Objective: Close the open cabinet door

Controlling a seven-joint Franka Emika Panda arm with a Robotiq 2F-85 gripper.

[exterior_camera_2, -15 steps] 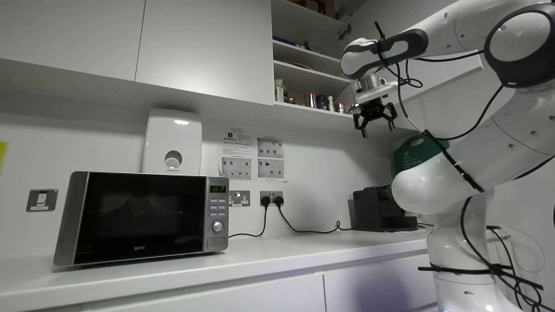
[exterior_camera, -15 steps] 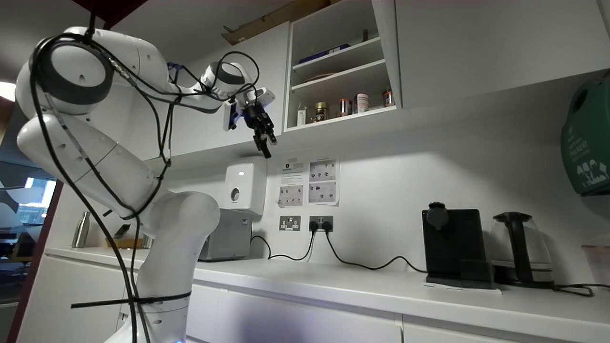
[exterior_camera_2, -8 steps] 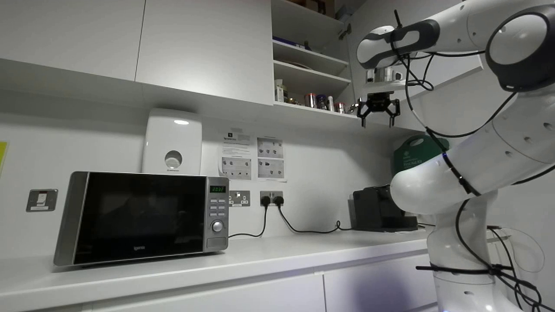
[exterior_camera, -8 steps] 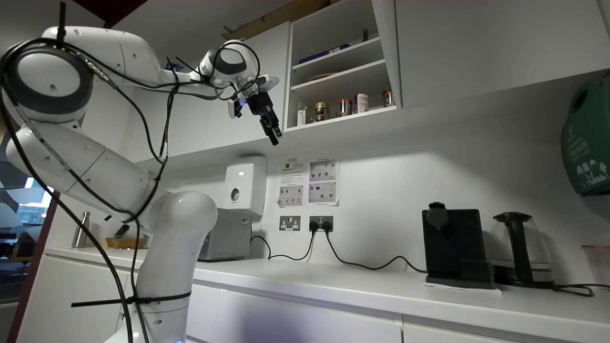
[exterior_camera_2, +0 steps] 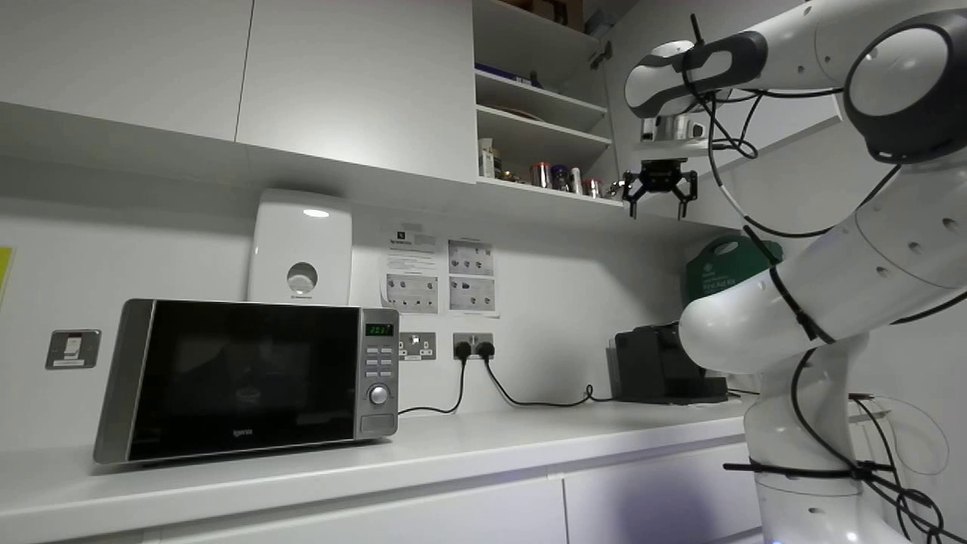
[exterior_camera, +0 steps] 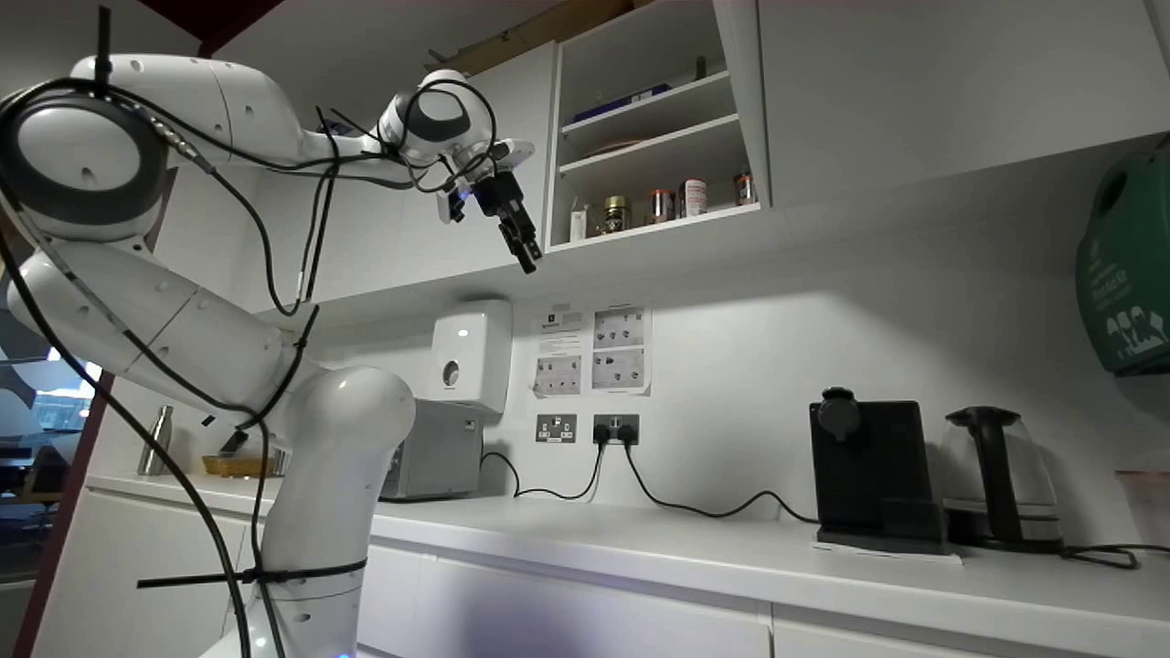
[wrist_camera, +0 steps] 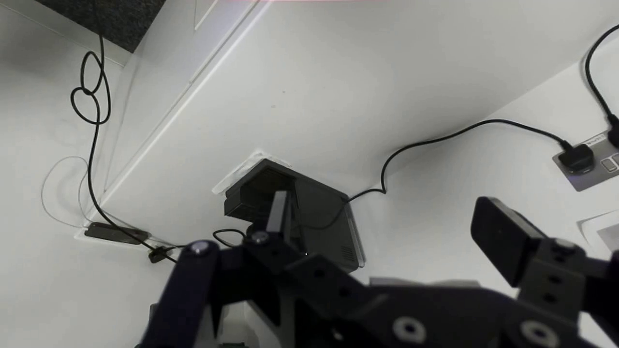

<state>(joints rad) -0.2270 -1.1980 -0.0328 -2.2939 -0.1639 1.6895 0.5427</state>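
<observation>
The cabinet door is a flat white panel that stands open. An exterior view shows it nearly edge-on (exterior_camera: 749,82) at the right side of the open shelves; another shows its inner face (exterior_camera_2: 657,23), partly hidden by my arm. My gripper (exterior_camera: 526,260) points down, apart from the door. In an exterior view it hangs left of and below the shelf opening. In an exterior view my gripper (exterior_camera_2: 657,210) appears near the lower right corner of the opening. In the wrist view my gripper (wrist_camera: 382,208) has its fingers wide apart with nothing between; the door is out of that view.
The cabinet shelves (exterior_camera: 649,146) hold several jars. Neighbouring closed cabinet fronts (exterior_camera: 932,91) flank the opening. Below are the counter (exterior_camera: 585,525), microwave (exterior_camera_2: 249,378), coffee machine (wrist_camera: 324,222), kettle (exterior_camera: 1001,475) and a towel dispenser (exterior_camera: 471,352). A green first aid kit (exterior_camera: 1129,265) hangs at right.
My gripper has risen slightly and turned, barely shifting sideways in both exterior views. The arm's elbow has drawn back. The cabinet door has not moved.
</observation>
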